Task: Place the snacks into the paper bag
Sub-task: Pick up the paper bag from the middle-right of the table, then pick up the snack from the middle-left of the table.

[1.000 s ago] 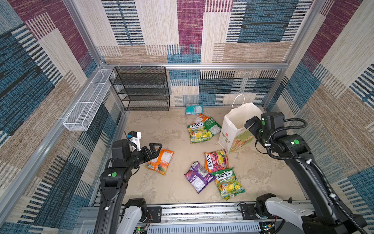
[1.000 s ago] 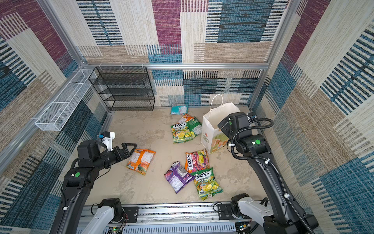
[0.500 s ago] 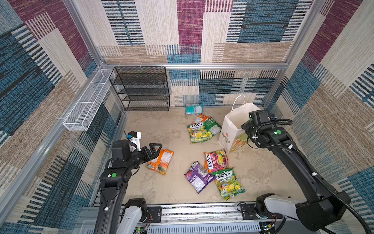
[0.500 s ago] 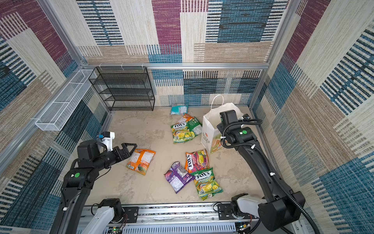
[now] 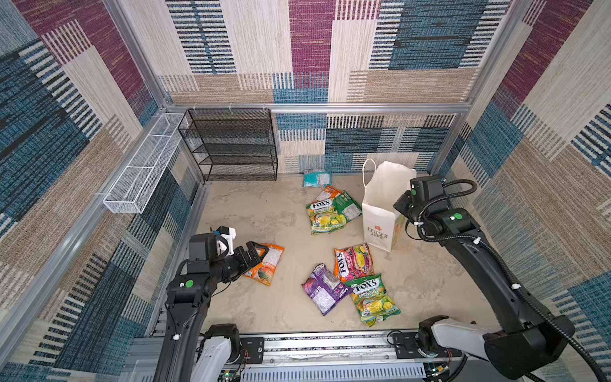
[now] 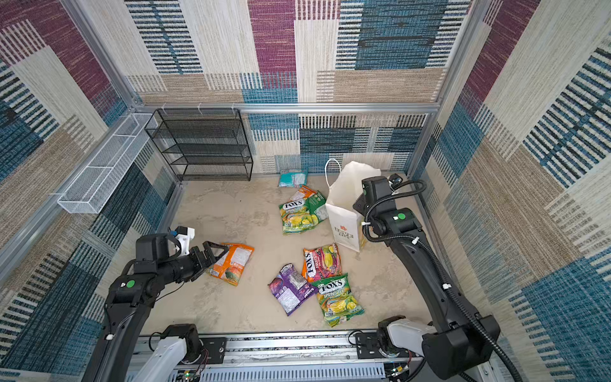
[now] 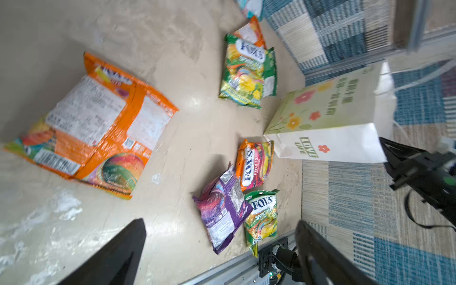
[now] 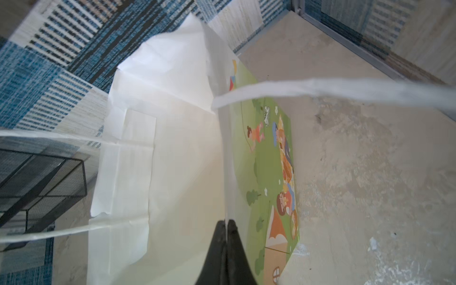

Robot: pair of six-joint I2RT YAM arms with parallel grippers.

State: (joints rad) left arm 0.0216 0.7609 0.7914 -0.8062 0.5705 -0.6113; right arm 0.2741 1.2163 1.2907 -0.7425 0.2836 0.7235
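Two grippers, two roles: the right gripper (image 8: 225, 229) is pinched fully closed on the paper bag (image 5: 380, 211) at its rim. The left gripper (image 5: 254, 252) gapes wide and empty high above the bench, to one side of the orange packet (image 5: 270, 266), whose long axis lies roughly across its reach. The other snacks lie on the bench between packet and bag.

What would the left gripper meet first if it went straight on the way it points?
Probably the purple packet, which lies ahead of the open left gripper; the orange packet lies aside. Depth is unclear.
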